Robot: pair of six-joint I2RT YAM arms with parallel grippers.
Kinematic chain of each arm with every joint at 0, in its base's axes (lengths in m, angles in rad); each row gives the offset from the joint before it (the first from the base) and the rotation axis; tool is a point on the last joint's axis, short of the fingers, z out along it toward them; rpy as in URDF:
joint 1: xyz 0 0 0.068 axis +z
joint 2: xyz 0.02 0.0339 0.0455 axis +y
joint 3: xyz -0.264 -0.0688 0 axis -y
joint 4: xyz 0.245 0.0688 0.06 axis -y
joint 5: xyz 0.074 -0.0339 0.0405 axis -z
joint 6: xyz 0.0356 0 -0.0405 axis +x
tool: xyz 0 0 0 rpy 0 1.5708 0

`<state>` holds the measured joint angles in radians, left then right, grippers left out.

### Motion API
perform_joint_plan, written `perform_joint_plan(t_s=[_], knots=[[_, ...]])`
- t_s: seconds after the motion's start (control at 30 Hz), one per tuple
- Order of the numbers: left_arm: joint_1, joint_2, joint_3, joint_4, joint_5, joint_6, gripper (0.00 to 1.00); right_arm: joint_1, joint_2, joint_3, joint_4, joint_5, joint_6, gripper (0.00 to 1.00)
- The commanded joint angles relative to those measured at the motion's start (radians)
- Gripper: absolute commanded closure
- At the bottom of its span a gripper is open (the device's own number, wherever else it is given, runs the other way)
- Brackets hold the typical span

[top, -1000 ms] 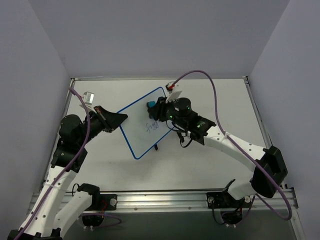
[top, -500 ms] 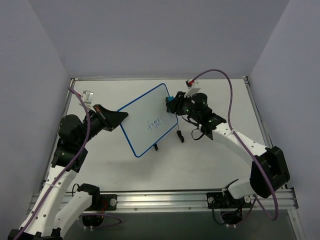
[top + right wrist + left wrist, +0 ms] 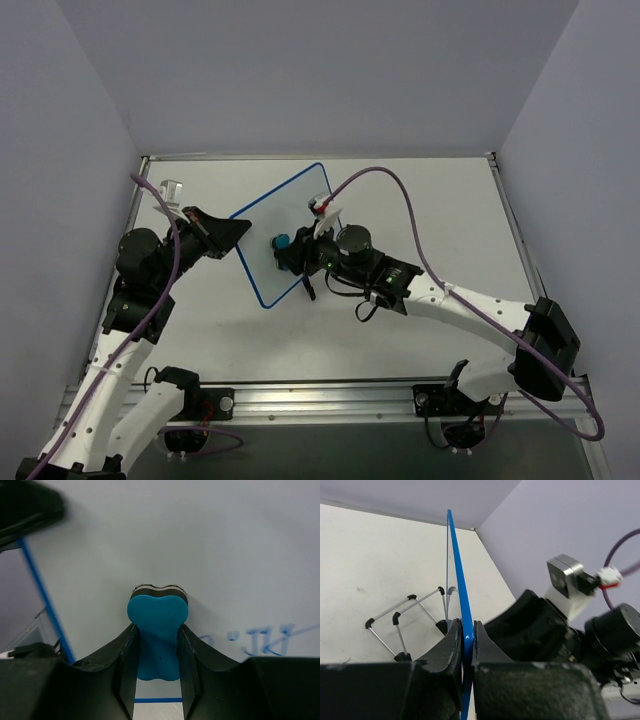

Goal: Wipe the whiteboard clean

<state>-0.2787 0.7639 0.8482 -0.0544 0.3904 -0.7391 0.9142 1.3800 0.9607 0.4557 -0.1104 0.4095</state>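
The whiteboard (image 3: 292, 205) with its thin blue frame stands tilted at mid-table. My left gripper (image 3: 238, 235) is shut on its left frame edge; in the left wrist view the blue frame (image 3: 456, 560) runs between the jaws of the left gripper (image 3: 466, 630). My right gripper (image 3: 292, 250) is shut on a blue eraser (image 3: 282, 242) pressed against the board's lower left part. In the right wrist view the eraser (image 3: 158, 617) sits between the fingers of the right gripper (image 3: 157, 632), flat on the white surface (image 3: 200, 540). Blue writing (image 3: 265, 642) remains right of the eraser.
The board's wire stand with black feet (image 3: 402, 622) rests on the table behind the board. A foot (image 3: 310, 293) shows below the board's lower edge. The right arm's purple cable (image 3: 400, 215) arches over the table. Grey walls close in the table on three sides.
My right gripper has swept the eraser from the board's upper right edge across to its lower left part. The board has turned slightly in my left gripper's hold.
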Motion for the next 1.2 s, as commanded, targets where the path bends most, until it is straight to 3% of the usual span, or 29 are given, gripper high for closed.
perform_joint_plan(t_s=[0.0, 0.13, 0.5, 0.63, 0.8, 0.93, 1.17], knots=[[-0.047, -0.031, 0.06, 0.35, 0.251, -0.212, 0.98, 0.127, 0.017, 0.033, 0.041, -0.048, -0.032, 1.0], [-0.047, -0.032, 0.057, 0.364, 0.254, -0.224, 0.98, 0.117, 0.017, 0.026, 0.02, 0.02, -0.04, 1.0], [-0.047, -0.054, 0.08, 0.344, 0.274, -0.227, 0.98, -0.312, 0.019, -0.166, 0.079, 0.002, -0.005, 1.0], [-0.047, -0.057, 0.084, 0.332, 0.262, -0.224, 0.98, -0.383, 0.03, -0.182, 0.126, -0.061, 0.012, 1.0], [-0.045, -0.049, 0.074, 0.333, 0.24, -0.226, 0.98, -0.299, 0.018, -0.143, 0.137, -0.103, 0.016, 1.0], [-0.047, -0.038, 0.057, 0.353, 0.214, -0.241, 0.98, -0.1, -0.001, -0.08, 0.104, -0.026, -0.005, 1.0], [-0.047, -0.02, 0.038, 0.386, 0.182, -0.273, 0.98, 0.132, -0.012, -0.025, 0.147, 0.006, 0.003, 1.0]])
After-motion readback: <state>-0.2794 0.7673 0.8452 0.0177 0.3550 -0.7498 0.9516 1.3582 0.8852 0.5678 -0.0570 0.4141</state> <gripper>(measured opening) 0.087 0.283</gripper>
